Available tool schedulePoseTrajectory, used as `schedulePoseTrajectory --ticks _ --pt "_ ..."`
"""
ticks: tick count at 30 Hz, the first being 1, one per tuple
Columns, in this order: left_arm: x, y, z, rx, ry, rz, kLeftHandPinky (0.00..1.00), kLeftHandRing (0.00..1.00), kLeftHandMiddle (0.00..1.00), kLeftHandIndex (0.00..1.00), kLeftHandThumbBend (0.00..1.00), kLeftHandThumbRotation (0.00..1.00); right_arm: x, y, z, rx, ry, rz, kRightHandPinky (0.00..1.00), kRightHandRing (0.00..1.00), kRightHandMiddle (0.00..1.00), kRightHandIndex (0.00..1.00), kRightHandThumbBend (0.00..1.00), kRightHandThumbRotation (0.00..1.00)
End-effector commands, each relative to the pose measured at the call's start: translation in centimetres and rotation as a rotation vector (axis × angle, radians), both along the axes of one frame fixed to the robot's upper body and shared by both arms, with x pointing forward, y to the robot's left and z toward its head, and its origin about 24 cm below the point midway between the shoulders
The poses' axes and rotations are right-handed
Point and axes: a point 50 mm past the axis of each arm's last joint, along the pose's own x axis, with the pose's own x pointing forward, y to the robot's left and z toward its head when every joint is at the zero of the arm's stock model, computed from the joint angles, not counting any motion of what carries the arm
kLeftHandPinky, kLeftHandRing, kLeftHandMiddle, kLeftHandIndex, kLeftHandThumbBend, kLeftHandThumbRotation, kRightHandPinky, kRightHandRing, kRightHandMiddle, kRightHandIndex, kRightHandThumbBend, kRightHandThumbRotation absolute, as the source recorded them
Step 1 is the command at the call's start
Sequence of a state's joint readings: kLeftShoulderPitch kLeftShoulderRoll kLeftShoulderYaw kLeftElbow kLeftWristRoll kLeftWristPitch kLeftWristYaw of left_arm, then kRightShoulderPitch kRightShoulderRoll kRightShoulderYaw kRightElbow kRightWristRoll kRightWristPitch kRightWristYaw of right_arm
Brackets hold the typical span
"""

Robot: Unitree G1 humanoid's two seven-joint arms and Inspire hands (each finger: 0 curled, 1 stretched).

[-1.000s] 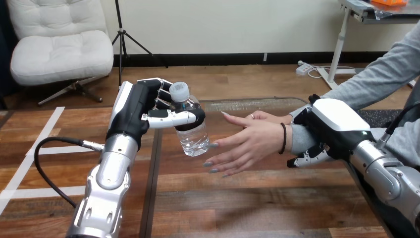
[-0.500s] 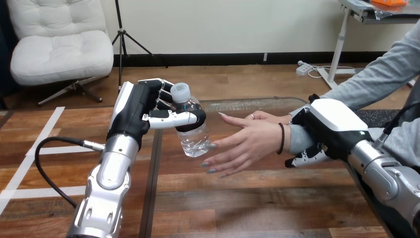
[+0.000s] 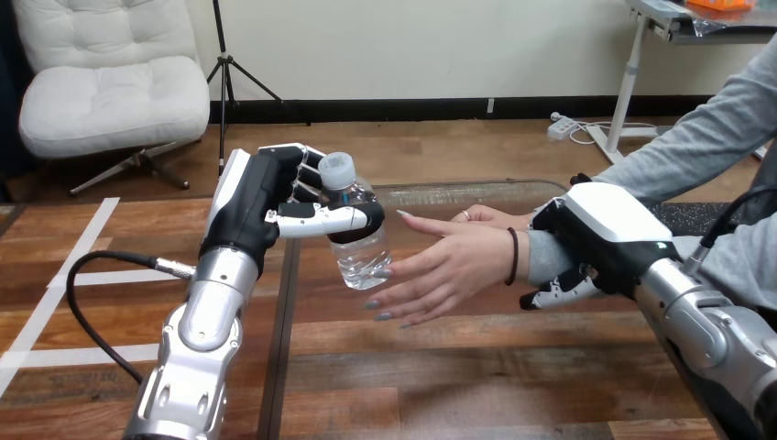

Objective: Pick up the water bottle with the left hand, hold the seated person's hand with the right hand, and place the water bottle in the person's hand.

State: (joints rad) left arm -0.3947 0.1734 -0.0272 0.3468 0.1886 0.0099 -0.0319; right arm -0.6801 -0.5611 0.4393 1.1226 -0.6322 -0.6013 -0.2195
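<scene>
Since a second ago my right hand (image 3: 600,238) and the person's hand (image 3: 449,268) it steadied had slid toward 9 o'clock, closing on the water bottle (image 3: 360,252). My left hand (image 3: 266,197) held that bottle nearly upright above the desk (image 3: 458,367), fingers (image 3: 302,174) and thumb curled round its shoulder below the cap (image 3: 336,168), the lower half hanging free. The person's hand lay open at the bottle's 3 o'clock, its fingertips touching the bottle's lower side. At that hand's 3 o'clock, my right hand's fingers were wrapped round the person's wrist, over the grey sleeve (image 3: 541,255).
</scene>
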Motion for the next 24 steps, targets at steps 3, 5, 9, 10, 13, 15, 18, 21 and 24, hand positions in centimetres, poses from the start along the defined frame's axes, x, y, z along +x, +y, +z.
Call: schedulePoseTrajectory --ticks 3,5,9,10,13,15,18,21,24 --pt "1.3 -1.3 3.7 -0.018 -0.154 -0.060 0.34 0.40 0.43 0.40 0.64 0.00 2.7 2.8 4.8 0.063 -0.159 0.069 0.19 0.23 0.28 0.28 0.75 0.00" --pt "1.3 -1.3 3.7 -0.013 -0.156 -0.061 0.34 0.40 0.43 0.40 0.64 0.00 2.7 2.9 4.9 0.063 -0.161 0.074 0.19 0.23 0.29 0.28 0.75 0.00" --pt "1.3 -1.4 3.6 -0.016 -0.156 -0.063 0.34 0.40 0.43 0.40 0.64 0.00 2.8 3.1 4.9 0.064 -0.160 0.079 0.20 0.24 0.29 0.28 0.75 0.00" --pt "1.3 -1.4 3.6 -0.018 -0.156 -0.064 0.34 0.39 0.43 0.40 0.64 0.00 2.8 3.1 4.9 0.064 -0.160 0.079 0.20 0.24 0.29 0.28 0.75 0.00" --pt "1.3 -1.5 3.7 -0.012 -0.159 -0.066 0.33 0.39 0.43 0.40 0.64 0.00 2.9 3.3 5.0 0.063 -0.160 0.084 0.20 0.24 0.29 0.28 0.75 0.00" --pt "1.3 -1.5 3.7 -0.011 -0.163 -0.071 0.33 0.39 0.43 0.40 0.64 0.00 2.9 3.4 4.9 0.064 -0.161 0.088 0.21 0.24 0.29 0.28 0.75 0.00" --pt "1.3 -1.5 3.7 -0.011 -0.163 -0.074 0.33 0.39 0.43 0.40 0.64 0.00 3.0 3.5 4.9 0.066 -0.157 0.088 0.21 0.24 0.29 0.28 0.75 0.00" --pt "1.3 -1.6 3.6 -0.017 -0.158 -0.074 0.33 0.39 0.43 0.40 0.64 0.00 3.0 3.6 4.9 0.072 -0.154 0.088 0.21 0.24 0.29 0.28 0.75 0.00" --pt "1.2 -1.7 3.6 -0.023 -0.156 -0.077 0.34 0.39 0.43 0.40 0.64 0.00 3.0 3.7 5.0 0.070 -0.159 0.092 0.21 0.24 0.29 0.28 0.75 0.00"
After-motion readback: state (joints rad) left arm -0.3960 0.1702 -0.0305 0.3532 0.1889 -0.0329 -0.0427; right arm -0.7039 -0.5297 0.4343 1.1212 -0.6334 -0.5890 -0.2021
